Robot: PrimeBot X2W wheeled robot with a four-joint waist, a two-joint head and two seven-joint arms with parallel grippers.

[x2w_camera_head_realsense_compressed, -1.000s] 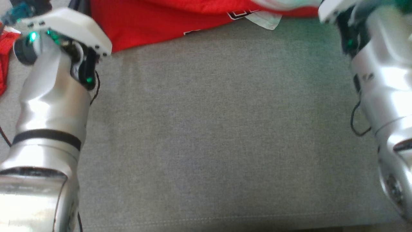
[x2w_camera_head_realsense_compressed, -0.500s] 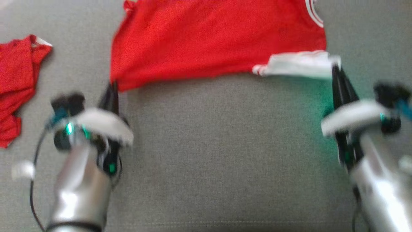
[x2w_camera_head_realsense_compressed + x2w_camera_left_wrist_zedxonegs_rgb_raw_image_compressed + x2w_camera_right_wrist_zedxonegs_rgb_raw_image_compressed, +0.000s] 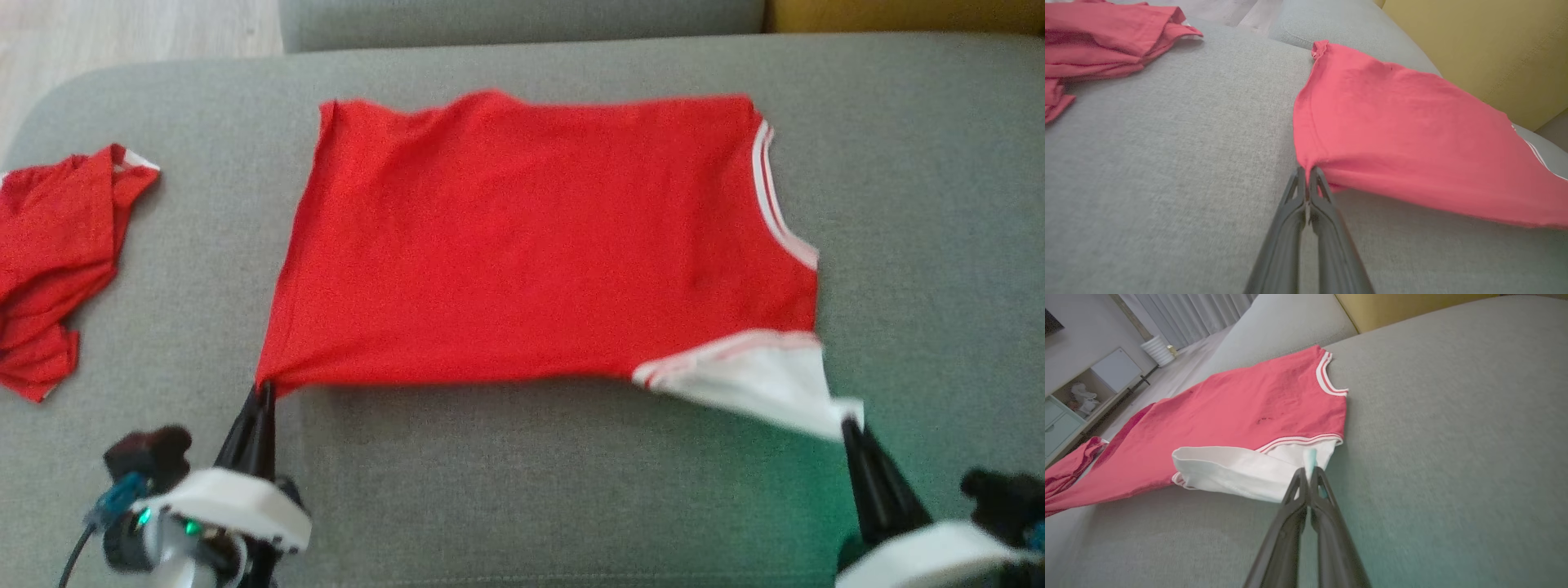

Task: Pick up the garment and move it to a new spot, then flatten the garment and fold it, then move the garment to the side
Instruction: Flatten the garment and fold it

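A red garment [image 3: 531, 253] with white striped trim lies spread across the grey sofa seat [image 3: 555, 482]. My left gripper [image 3: 263, 390] is shut on its near-left corner, which the left wrist view shows pinched at the fingertips of that gripper [image 3: 1306, 173], the red garment [image 3: 1412, 134] stretching away to the right. My right gripper [image 3: 849, 425] is shut on the white sleeve [image 3: 759, 380] at the near-right. In the right wrist view that gripper [image 3: 1308, 473] pinches the white sleeve [image 3: 1241, 469], which is pulled out and slightly lifted.
A second red garment [image 3: 49, 261] lies crumpled at the left end of the seat, also seen as a red heap [image 3: 1102, 36] in the left wrist view. A yellow cushion [image 3: 1486, 49] stands behind the seat. Wooden floor [image 3: 122, 33] lies beyond the sofa's left edge.
The head view has shifted a lot, so the camera moved. Both grippers have drawn the garment toward the near edge, and it now lies flatter but doubled over lengthwise on the seat.
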